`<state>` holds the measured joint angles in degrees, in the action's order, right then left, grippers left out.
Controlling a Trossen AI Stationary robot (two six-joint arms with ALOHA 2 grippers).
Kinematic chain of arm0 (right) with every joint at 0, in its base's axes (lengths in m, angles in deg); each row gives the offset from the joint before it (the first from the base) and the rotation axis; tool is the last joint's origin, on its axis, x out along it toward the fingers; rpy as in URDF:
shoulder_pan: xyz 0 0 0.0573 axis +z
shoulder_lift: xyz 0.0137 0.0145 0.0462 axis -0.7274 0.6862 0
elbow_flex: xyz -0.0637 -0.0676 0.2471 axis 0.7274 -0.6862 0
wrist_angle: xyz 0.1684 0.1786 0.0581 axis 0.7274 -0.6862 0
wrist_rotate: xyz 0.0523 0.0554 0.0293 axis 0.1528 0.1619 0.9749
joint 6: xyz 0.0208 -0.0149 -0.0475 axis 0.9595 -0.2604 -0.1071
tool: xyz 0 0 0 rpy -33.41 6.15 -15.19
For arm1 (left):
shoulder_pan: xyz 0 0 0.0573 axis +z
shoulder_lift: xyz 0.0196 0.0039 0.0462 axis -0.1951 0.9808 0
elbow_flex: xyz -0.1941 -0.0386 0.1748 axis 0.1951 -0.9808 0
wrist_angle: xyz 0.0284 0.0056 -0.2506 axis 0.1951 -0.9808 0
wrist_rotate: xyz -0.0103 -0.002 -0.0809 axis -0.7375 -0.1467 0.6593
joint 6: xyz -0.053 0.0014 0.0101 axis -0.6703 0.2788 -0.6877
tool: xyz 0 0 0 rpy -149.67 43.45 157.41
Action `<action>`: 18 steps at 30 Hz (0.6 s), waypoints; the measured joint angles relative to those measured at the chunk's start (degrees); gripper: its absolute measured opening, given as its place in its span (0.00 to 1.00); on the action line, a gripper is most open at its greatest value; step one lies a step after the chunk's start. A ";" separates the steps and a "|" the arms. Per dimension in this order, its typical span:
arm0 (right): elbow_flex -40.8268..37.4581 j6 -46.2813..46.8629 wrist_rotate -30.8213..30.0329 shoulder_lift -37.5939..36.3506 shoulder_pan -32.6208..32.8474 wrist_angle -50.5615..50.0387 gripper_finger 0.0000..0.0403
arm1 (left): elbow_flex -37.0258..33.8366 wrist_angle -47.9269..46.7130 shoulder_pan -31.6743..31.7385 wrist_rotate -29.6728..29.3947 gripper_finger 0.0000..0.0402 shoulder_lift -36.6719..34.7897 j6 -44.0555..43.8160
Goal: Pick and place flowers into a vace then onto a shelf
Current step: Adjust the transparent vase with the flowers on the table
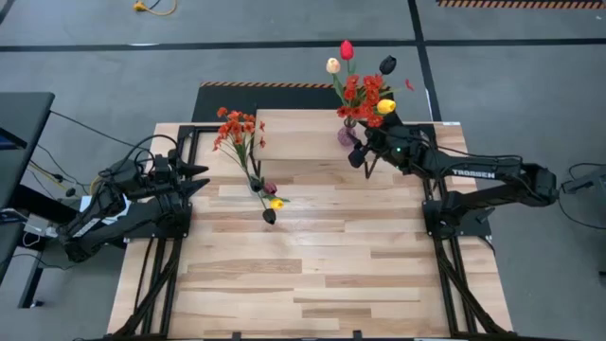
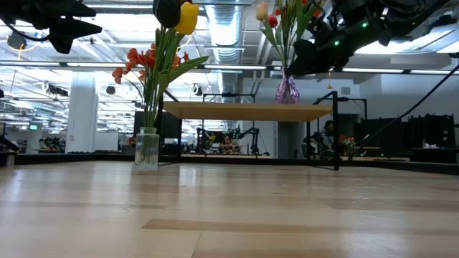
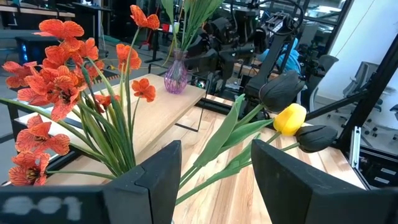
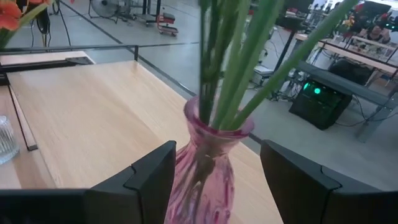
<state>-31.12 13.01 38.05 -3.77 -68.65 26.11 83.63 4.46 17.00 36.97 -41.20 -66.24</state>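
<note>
From above, the shelf [image 1: 303,142] sits at the far edge of the slatted table [image 1: 312,275], and the pink glass vase [image 1: 347,135] stands on the shelf's right end, filled with a red tulip [image 1: 347,49], a cream tulip [image 1: 333,65], a dark tulip [image 1: 387,64], a yellow tulip [image 1: 385,106] and red-orange blossoms [image 1: 365,95]. The right gripper [image 1: 358,150] is at this vase, but the overhead picture does not settle whether it touches; nor does the right wrist view, showing the dark fingers [image 4: 149,177] part open and the vase body [image 4: 202,180] visible between them, while green stems [image 4: 236,62] rise from the neck. The low view adds that the vase [image 2: 287,91] stands upright on the plank [image 2: 251,111], above the table level. Only this level view shows clearly the second vessel, a clear glass vase [image 2: 146,148] standing on the table in front of the shelf's left end; from overhead only its flowers [image 1: 237,128] show there. The left gripper [image 1: 194,180] hangs over the table's left edge, well apart from the shelf. Its wrist view shows the fingers [image 3: 155,180] parted and empty, looking at orange blossoms [image 3: 53,81], a yellow tulip [image 3: 290,119] and dark buds [image 3: 281,90] close ahead, with the pink vase [image 3: 176,73] farther off.
</note>
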 joint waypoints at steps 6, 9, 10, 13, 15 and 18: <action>0.00 0.03 0.91 -3.10 0.92 -2.81 0.57 | 0.00 0.00 0.02 0.00 0.46 0.00 0.02; 0.00 0.02 1.05 -4.41 2.20 -4.40 0.57 | 0.00 0.00 0.02 0.00 0.46 0.00 0.02; 0.00 0.04 1.04 -4.82 2.72 -4.89 0.57 | 0.00 -0.01 0.01 0.00 0.46 0.00 0.02; 0.00 0.02 0.97 -6.01 4.27 -7.39 0.57 | 0.00 0.00 0.01 0.00 0.46 0.00 0.04; 0.00 0.04 0.82 -7.17 5.49 -9.20 0.57 | 0.00 0.00 0.02 0.00 0.46 0.00 0.04; 0.00 0.44 0.84 -9.64 7.94 -13.66 0.57 | 0.00 0.02 0.02 -0.02 0.46 0.00 0.04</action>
<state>-31.12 13.45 38.89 -13.42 -60.71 12.45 83.63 4.48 17.02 36.95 -41.20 -66.19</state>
